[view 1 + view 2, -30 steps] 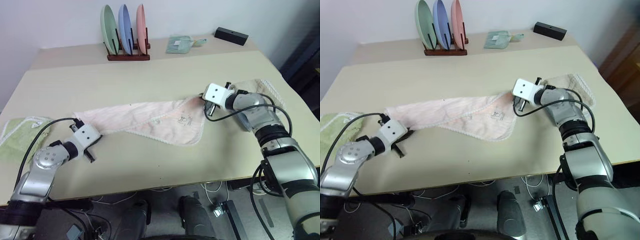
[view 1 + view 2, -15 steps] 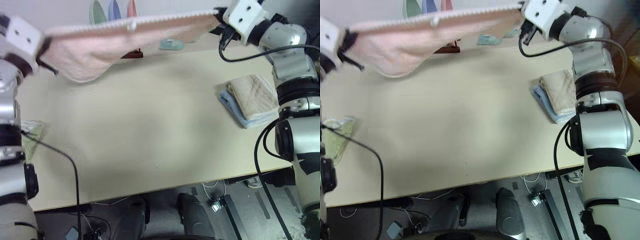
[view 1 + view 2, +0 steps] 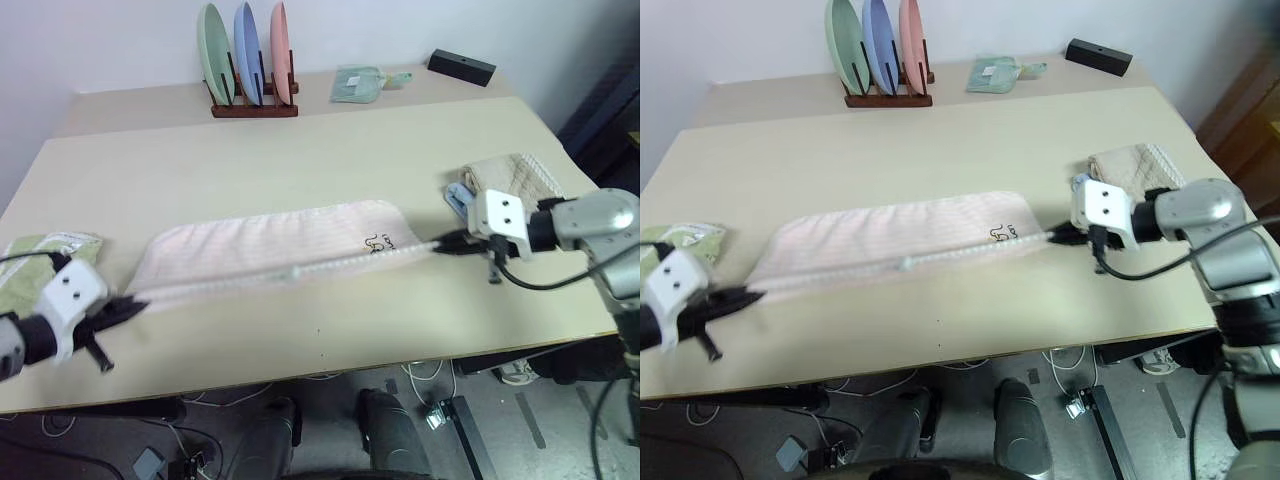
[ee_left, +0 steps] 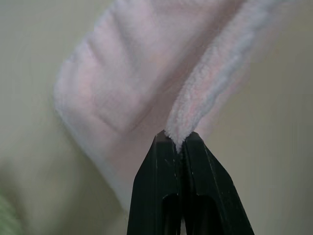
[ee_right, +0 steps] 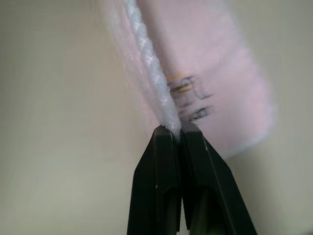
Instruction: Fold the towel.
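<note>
Pink terry towel [image 3: 270, 250] spread long across the beige table [image 3: 300, 160], stretched between the two claws; left gripper [image 3: 128, 306] clamped on the near-left corner, right gripper [image 3: 448, 243] clamped on the near-right corner, white scalloped trim [image 3: 330, 265] running taut between them; dark embroidered mark [image 3: 375, 241] just beyond the right claw; folded beige towel [image 3: 515, 178] over a blue cloth behind the right claw; light green towel [image 3: 40, 260] just beyond the left claw; plate rack [image 3: 250, 65], small green cloth [image 3: 358, 86] and black box [image 3: 462, 68] well beyond both, at the table's far edge.

Seen from the left wrist: black fingers [image 4: 164, 196] pressed together on a fluffy pink edge of towel rising straight from the tips; rest of the towel lying flat on the table past them.

Seen from the right wrist: fingers [image 5: 164, 191] closed on the white trim, dark mark just past the tips and to one side.
</note>
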